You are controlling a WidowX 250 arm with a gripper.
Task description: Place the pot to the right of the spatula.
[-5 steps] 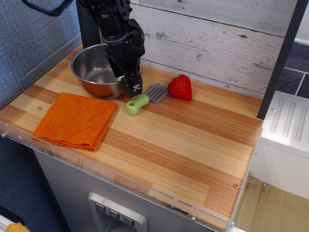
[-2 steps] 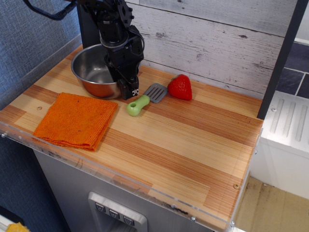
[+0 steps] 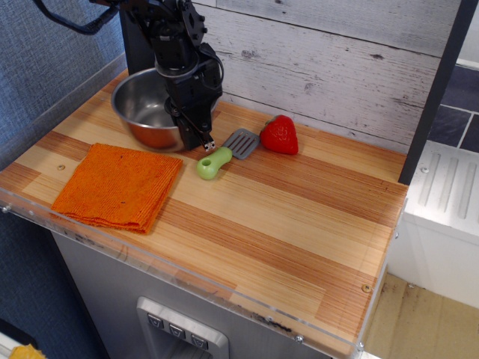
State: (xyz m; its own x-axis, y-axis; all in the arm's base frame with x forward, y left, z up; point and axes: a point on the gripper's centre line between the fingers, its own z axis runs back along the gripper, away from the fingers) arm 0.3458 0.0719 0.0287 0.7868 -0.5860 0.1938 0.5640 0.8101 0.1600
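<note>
Gripper (image 3: 196, 133) low at pot's (image 3: 146, 111) right rim, jaws look clamped on it. Pot sits back-left on table (image 3: 284, 217), left of spatula (image 3: 227, 152). Strawberry (image 3: 280, 135) just right of spatula blade. Orange cloth (image 3: 118, 185) in front of pot.

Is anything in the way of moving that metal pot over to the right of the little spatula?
Yes. The spatula itself lies between the pot and that spot, and a red strawberry sits just right of its blade. The wood in front of the strawberry looks bare. The gripper is already at the pot's rim.
</note>
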